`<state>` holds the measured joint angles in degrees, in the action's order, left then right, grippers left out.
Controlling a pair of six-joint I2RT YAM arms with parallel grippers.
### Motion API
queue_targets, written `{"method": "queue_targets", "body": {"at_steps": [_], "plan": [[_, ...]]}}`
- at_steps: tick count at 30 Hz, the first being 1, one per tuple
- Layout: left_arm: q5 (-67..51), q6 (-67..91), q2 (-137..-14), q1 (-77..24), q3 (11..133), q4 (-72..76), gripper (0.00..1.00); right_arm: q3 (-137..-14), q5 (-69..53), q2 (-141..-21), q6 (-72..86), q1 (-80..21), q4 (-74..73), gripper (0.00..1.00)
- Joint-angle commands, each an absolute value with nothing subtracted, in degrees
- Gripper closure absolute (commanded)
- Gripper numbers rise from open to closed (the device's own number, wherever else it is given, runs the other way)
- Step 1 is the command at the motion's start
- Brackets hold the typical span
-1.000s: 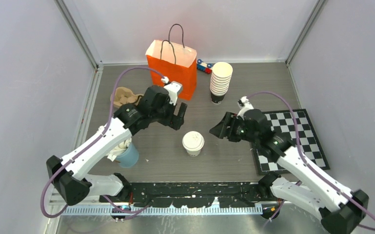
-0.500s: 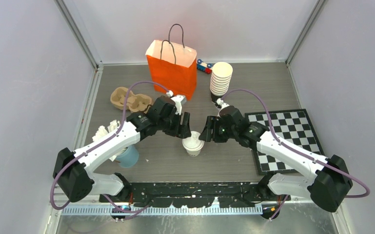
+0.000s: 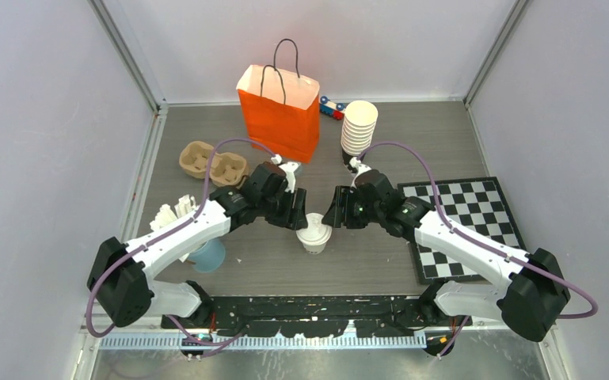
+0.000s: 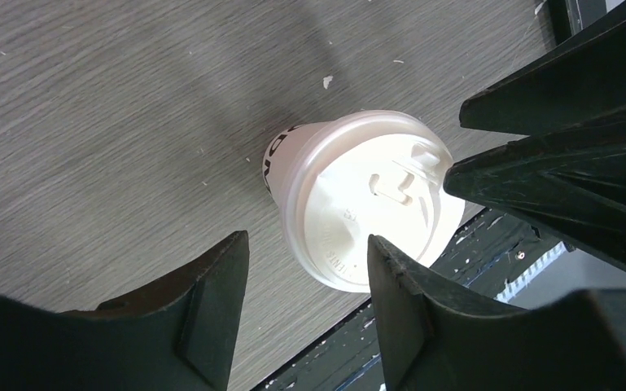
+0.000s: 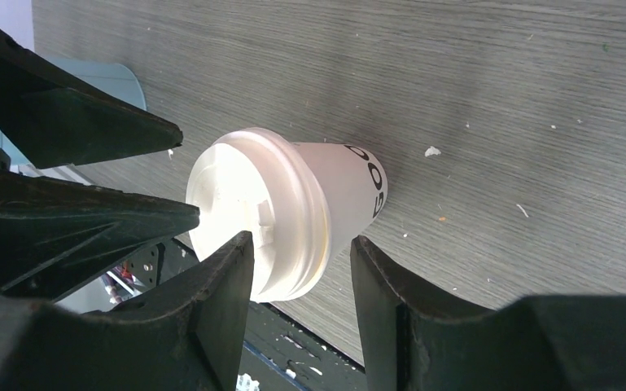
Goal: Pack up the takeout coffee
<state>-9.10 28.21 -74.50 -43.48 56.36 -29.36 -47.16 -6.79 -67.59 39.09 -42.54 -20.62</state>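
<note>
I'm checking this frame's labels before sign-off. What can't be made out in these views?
Inside of the orange paper bag: top view, its own walls hide it.
The blue cup of white sticks: top view, the left arm covers part.
Black lettering on the lidded white paper cup: wrist views, it curves out of sight.

The left gripper (image 3: 301, 215) and right gripper (image 3: 333, 215) flank the takeout coffee (image 3: 314, 232), blocking both sides. Bare table (image 3: 435, 142) lies open beyond it toward the far edge, where the orange bag (image 3: 279, 111) and cup stack (image 3: 358, 131) stand.

Left arm (image 3: 178, 235), right arm (image 3: 463, 243) stretched inward, head-on; fingers (image 4: 212, 314) parted on both.
</note>
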Motion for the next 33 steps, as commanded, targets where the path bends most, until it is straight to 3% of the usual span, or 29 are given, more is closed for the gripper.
{"method": "queue_targets", "body": {"at_steps": [1, 13, 17, 20, 24, 29, 33], "plan": [[-9.89, 28.05, -75.49, -43.42, 56.48, -26.04, 0.45, -47.28, -7.35, -66.43, 37.87, -42.72, -17.7, 0.48], [-15.38, 27.85, -77.61, -43.42, 55.21, -21.84, 0.6, -43.77, -6.82, -64.91, 37.57, -42.74, -15.32, 0.54], [-15.64, 27.5, -77.38, -43.42, 55.2, -21.61, 0.6, -43.19, -6.13, -64.69, 37.43, -42.68, -15.7, 0.58], [-15.53, 27.25, -77.33, -43.42, 55.35, -21.85, 0.55, -42.71, -5.94, -64.61, 37.49, -42.64, -15.63, 0.59], [-13.27, 26.87, -76.47, -43.42, 56.12, -24.34, 0.49, -43.37, -6.0, -63.89, 37.61, -42.64, -16.29, 0.56], [-12.65, 26.92, -74.73, -43.42, 56.68, -26.19, 0.51, -44.88, -6.01, -62.05, 37.7, -42.68, -17.74, 0.54], [-12.81, 27.45, -74.21, -43.42, 56.39, -25.99, 0.54, -45.52, -6.54, -61.55, 37.75, -42.71, -18.32, 0.44]]}}
